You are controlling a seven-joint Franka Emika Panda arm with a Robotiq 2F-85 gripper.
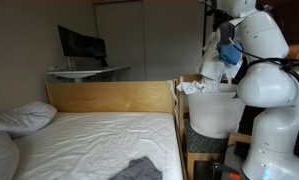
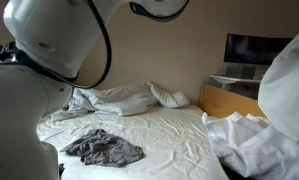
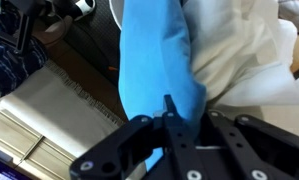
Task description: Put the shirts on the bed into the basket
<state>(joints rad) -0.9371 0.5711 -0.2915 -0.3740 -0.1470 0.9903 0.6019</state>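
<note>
My gripper is shut on the bright blue shirt, which hangs down from the fingers. In an exterior view the blue shirt hangs at the gripper above the white basket, which stands beside the bed's headboard. A white shirt lies in the basket and spills over its rim; in the wrist view it is under and beside the blue one. The dark grey shirt lies crumpled on the bed's white sheet and shows at the lower edge of an exterior view.
White pillows are piled at the head of the bed, seen too in an exterior view. The wooden headboard stands between bed and desk. A desk with a dark monitor stands behind. The robot's white body is next to the basket.
</note>
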